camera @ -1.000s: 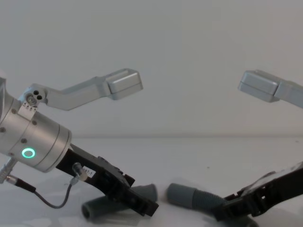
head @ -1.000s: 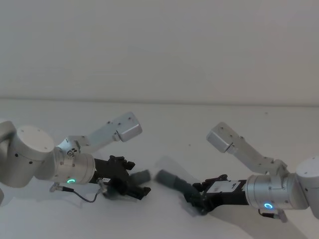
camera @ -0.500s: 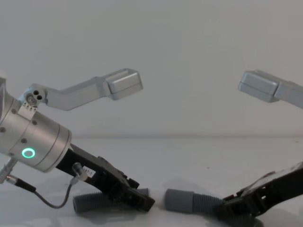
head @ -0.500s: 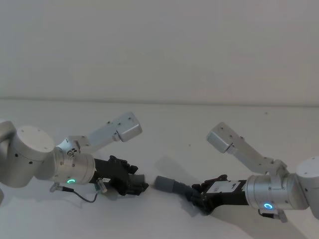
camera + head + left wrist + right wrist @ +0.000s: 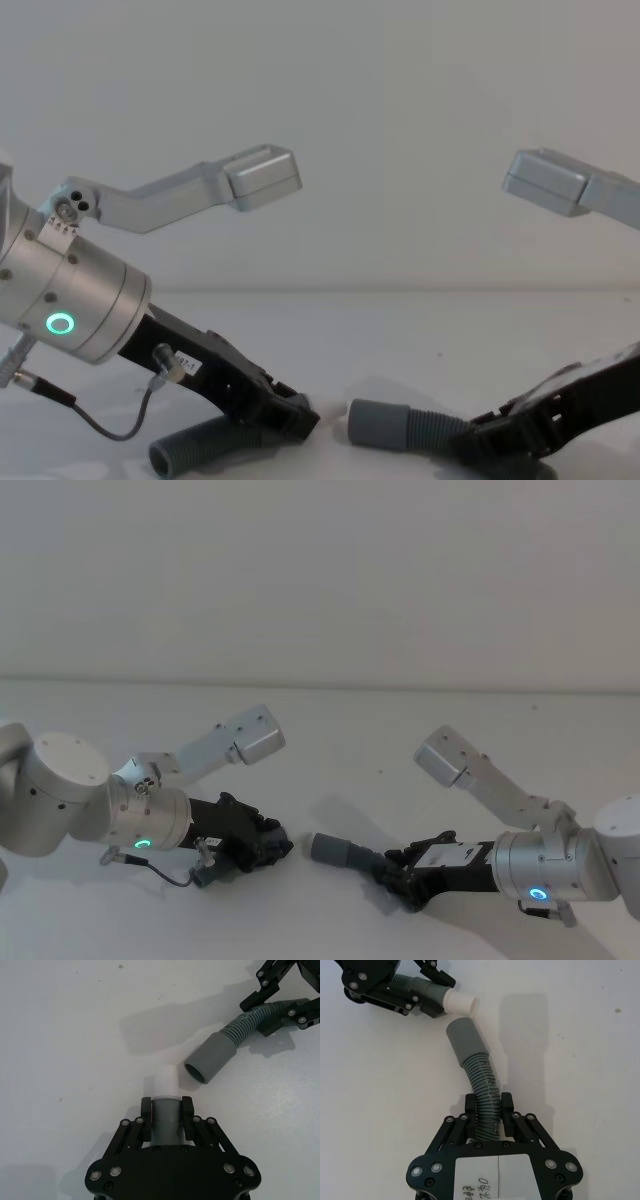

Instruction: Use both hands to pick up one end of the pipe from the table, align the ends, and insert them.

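Grey ribbed hose on both sides, and you have the two ends almost nose to nose. The right hose piece curves away from its grip to the smooth grey cuff, whose open mouth faces the other piece. The left hose piece ends in a pale white tip poking out past the fingers. Tip and cuff mouth sit just beside each other, neither inside the other, and they meet at an angle rather than in line.

Your left gripper has its jaws closed snugly on the smooth grey part just behind that white tip. In the chest view the ribbed tail trails back under it, down by the table.

Your right gripper is clamped across the ribbed stretch, well back from the cuff, so the bend and cuff stand free ahead of it.

Both arms reach in low from either side over the white surface, wrists angled down, a green ring light glowing on the left wrist.
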